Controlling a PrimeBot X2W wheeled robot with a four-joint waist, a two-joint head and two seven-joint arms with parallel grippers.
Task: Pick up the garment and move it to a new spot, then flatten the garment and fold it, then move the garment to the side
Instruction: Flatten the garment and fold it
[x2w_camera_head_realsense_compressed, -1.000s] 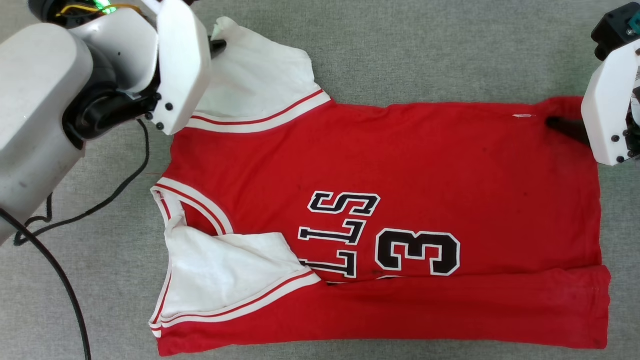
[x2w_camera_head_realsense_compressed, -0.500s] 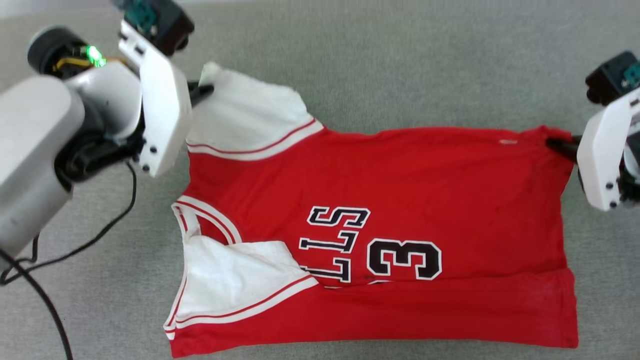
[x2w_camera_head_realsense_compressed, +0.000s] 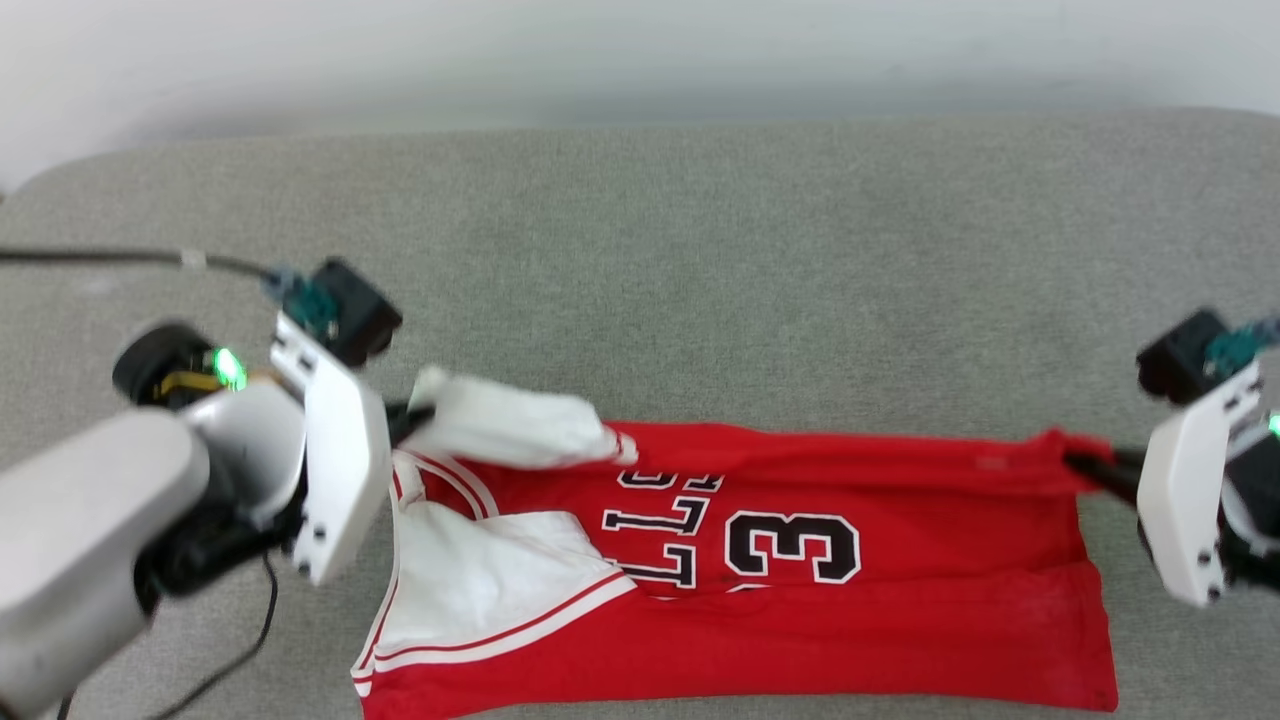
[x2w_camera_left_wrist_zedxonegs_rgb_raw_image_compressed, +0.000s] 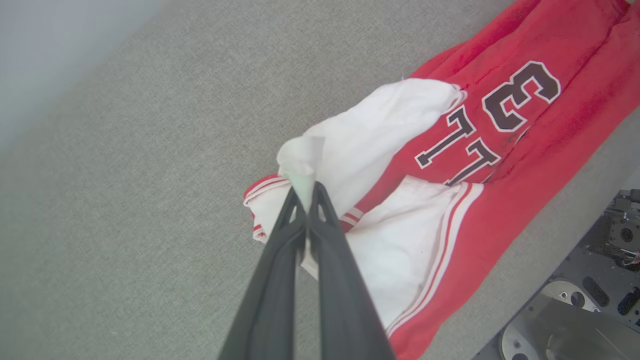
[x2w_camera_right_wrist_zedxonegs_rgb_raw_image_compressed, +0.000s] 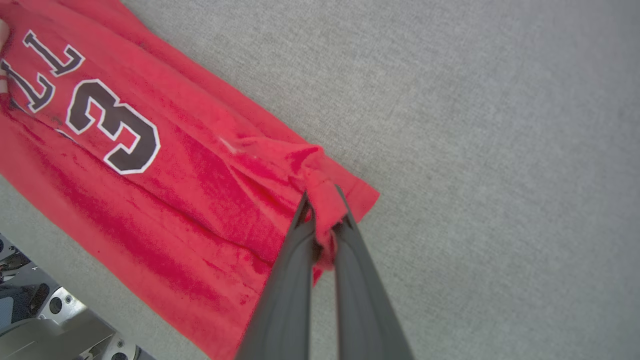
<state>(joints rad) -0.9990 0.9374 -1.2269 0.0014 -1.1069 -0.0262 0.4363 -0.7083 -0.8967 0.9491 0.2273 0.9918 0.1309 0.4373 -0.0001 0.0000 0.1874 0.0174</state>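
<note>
In the head view, the garment (x2w_camera_head_realsense_compressed: 900, 600) is seen on the grey worktop (x2w_camera_head_realsense_compressed: 700, 250), its far edge held up between the left pincer (x2w_camera_head_realsense_compressed: 410, 412) and the right pincer (x2w_camera_head_realsense_compressed: 1085, 465). In the left wrist view, the white sleeve (x2w_camera_left_wrist_zedxonegs_rgb_raw_image_compressed: 370, 125) is pinched by the left pincer (x2w_camera_left_wrist_zedxonegs_rgb_raw_image_compressed: 305, 192). In the right wrist view, the red corner (x2w_camera_right_wrist_zedxonegs_rgb_raw_image_compressed: 360, 192) is pinched by the right pincer (x2w_camera_right_wrist_zedxonegs_rgb_raw_image_compressed: 322, 197).

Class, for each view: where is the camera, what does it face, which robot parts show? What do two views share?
Head view: on head, down at garment; left gripper, right gripper.
Left wrist view: on wrist, along fingers pinching white sleeve.
Right wrist view: on wrist, along fingers pinching red hem.
Wrist views share the 3.
</note>
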